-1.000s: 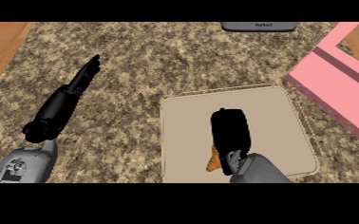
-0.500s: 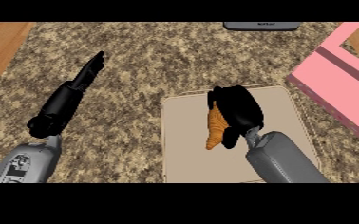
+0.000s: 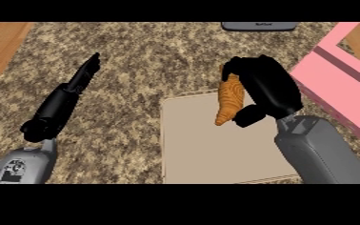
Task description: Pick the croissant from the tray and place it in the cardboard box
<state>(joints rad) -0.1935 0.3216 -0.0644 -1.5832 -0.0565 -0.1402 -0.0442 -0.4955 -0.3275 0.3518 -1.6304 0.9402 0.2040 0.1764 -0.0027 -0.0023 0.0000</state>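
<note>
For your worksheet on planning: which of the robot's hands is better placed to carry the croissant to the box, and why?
The right hand. Its fingers are curled round the croissant above the tray, and the pink box lies on its side. The left hand is open, far across the counter.

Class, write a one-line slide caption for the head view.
Right hand curled round the croissant over the tray's far edge, pink box at right, left hand open over the counter.

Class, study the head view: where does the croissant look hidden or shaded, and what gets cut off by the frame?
Head view: the right hand curls round the croissant, hiding its right side; the pink box is cropped at the right edge; lighting is flat across the tray.
</note>
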